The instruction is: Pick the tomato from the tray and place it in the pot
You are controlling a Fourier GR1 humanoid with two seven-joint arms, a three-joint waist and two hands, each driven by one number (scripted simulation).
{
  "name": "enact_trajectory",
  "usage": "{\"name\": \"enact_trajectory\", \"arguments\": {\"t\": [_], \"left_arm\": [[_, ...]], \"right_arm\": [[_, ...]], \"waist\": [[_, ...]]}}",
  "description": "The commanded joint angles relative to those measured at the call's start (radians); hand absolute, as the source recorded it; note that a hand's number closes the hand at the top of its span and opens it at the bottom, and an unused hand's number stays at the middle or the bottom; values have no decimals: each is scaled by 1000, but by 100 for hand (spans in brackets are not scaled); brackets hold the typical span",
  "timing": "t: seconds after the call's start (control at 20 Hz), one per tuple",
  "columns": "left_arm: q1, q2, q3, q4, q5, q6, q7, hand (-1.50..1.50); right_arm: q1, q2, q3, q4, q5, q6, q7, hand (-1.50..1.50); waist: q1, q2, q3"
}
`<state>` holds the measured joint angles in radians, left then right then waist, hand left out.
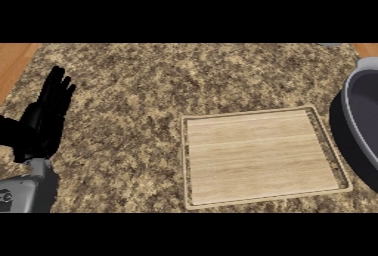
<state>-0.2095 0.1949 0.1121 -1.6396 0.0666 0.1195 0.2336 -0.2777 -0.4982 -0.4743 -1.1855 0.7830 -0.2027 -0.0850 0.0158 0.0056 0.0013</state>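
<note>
The wooden tray (258, 157) is sitting flat on the speckled counter (148, 80), and nothing is lying in it. No tomato is showing anywhere in this view, so I cannot tell where it is. It may be hiding in the pot or in a hand that is out of view, but that is only a guess.

The dark pot (360, 115) is standing just beside the tray, at the right edge of the view. Only part of its rim and inside is showing, and no tomato is showing in that part.

The left hand (46, 117) is resting at the left side, well apart from the tray. Its fingers are pointing up, straight and spread, and they are holding nothing. The right hand is not showing at all.

A tomato is probably light, round, smooth and a bit soft. It could roll or squash, so I think fingers should be curling gently around its sides, near the middle.
</note>
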Motion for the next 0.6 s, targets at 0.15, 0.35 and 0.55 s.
{"name": "enact_trajectory", "arguments": {"t": [0.15, 0.35, 0.55], "left_arm": [[46, -7, 1, -35, 12, -12, 5, 0], [-17, -12, 4, -4, -3, 12, 9, 0], [-68, -1, 16, 30, -14, 23, 15, 0]], "right_arm": [[-164, -43, -48, 327, -131, 113, -85, -150], [-184, -62, -86, 454, -229, 210, -246, -150], [-223, -3, -171, 437, -371, 234, -330, -150]], "waist": [[7, -2, 0], [-1, 0, 1], [-18, -2, 1]]}}
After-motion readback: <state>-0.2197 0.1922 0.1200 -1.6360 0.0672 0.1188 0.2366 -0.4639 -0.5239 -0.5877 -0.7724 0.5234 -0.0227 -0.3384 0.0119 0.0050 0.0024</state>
